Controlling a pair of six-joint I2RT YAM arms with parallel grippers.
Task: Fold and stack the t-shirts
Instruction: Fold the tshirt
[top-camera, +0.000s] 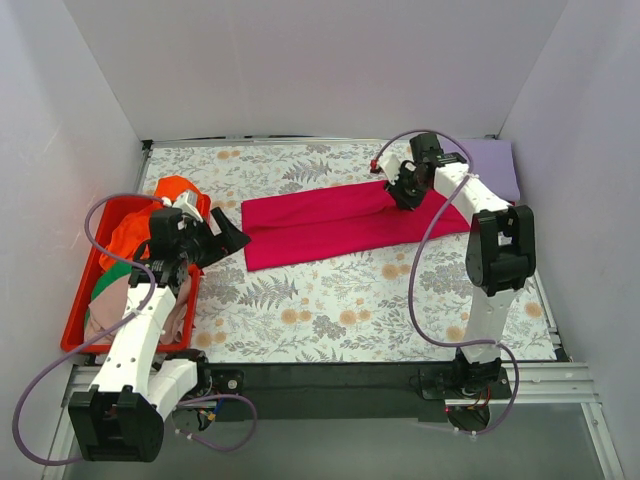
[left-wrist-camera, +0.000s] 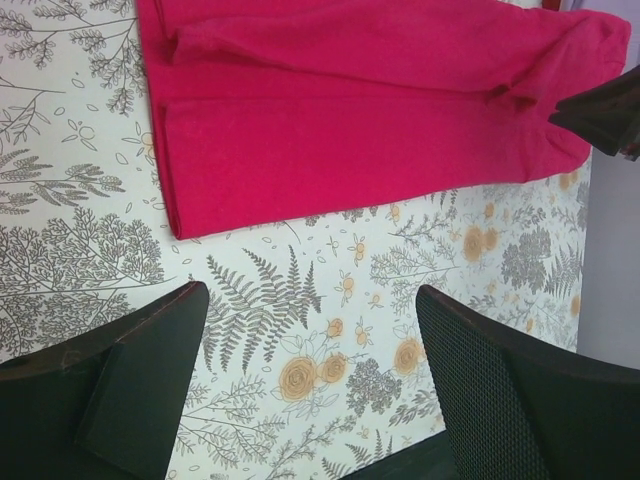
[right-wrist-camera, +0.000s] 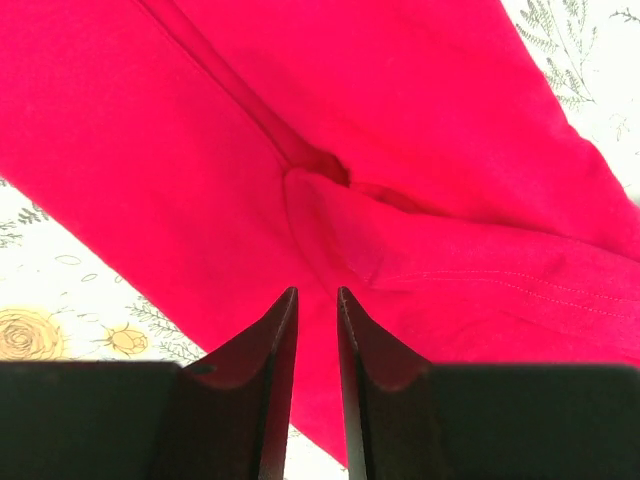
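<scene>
**Red shirt half-folded at mid-table, right gripper above it**

In the top view the red shirt (top-camera: 340, 225) lies as a long band across the middle of the floral table (top-camera: 330, 300), running from 9 o'clock to 3 o'clock with its right end a little higher. A fold line runs along its length.

The right gripper (top-camera: 405, 190) hovers above the band's 1 o'clock part. In the right wrist view its jaws are narrow, with only a thin slit between them. The tips sit above a small puckered fold in the red shirt (right-wrist-camera: 200, 130). I cannot tell whether any cloth is pinched.

The left gripper (top-camera: 225, 238) hangs just off the shirt's 9 o'clock end, over bare table. In the left wrist view its fingers (left-wrist-camera: 130, 390) stand wide apart and hold nothing, with the shirt's edge lying toward 12 o'clock of them.

A lavender shirt (top-camera: 490, 165) lies flat at the table's 2 o'clock corner, partly under the right arm.

The tray (top-camera: 76, 315) sits at the table's 8 o'clock side. An orange shirt (top-camera: 170, 190) is heaped at its 12 o'clock end, a green shirt (top-camera: 110, 280) shows near its middle, and a beige-pink shirt (top-camera: 175, 310) drapes toward 5 o'clock, partly hidden by the left arm.
</scene>
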